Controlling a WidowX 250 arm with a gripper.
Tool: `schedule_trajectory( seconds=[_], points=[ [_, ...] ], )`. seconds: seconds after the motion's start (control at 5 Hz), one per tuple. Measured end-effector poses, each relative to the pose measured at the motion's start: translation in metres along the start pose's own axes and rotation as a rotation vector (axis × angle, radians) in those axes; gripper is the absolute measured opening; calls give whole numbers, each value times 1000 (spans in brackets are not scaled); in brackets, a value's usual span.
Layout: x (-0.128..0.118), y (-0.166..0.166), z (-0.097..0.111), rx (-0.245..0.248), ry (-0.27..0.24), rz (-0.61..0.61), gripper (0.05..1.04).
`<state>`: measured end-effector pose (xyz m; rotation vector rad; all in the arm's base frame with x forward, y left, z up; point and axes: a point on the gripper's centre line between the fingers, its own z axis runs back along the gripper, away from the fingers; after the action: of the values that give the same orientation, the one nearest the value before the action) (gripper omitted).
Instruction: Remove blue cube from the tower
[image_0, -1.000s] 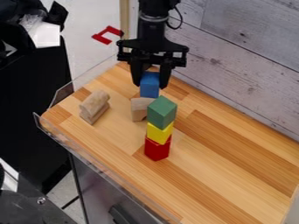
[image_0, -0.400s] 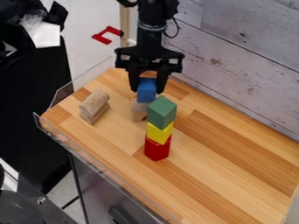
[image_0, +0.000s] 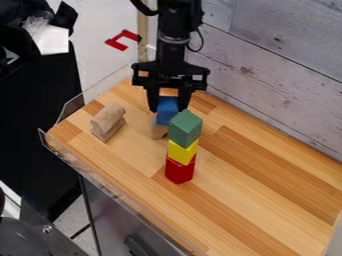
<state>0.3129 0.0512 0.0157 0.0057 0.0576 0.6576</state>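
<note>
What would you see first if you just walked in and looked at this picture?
First you'd spot the bright tower in the middle: a green block on a yellow one on a red one. Right behind it, the big black gripper hangs down with a blue block between its fingers.
</note>
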Motion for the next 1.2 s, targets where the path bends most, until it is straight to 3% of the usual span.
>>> schedule_trajectory(
  seconds=[0.6, 0.8, 1.0, 1.2],
  points=[
    [6, -3, -4, 9, 9, 16, 608],
    [4, -1, -8, 27, 45, 15, 914],
    [3, -3, -8, 16, 52, 11, 1009],
    [2, -5, -6, 1, 55, 12, 1001]
  ],
)
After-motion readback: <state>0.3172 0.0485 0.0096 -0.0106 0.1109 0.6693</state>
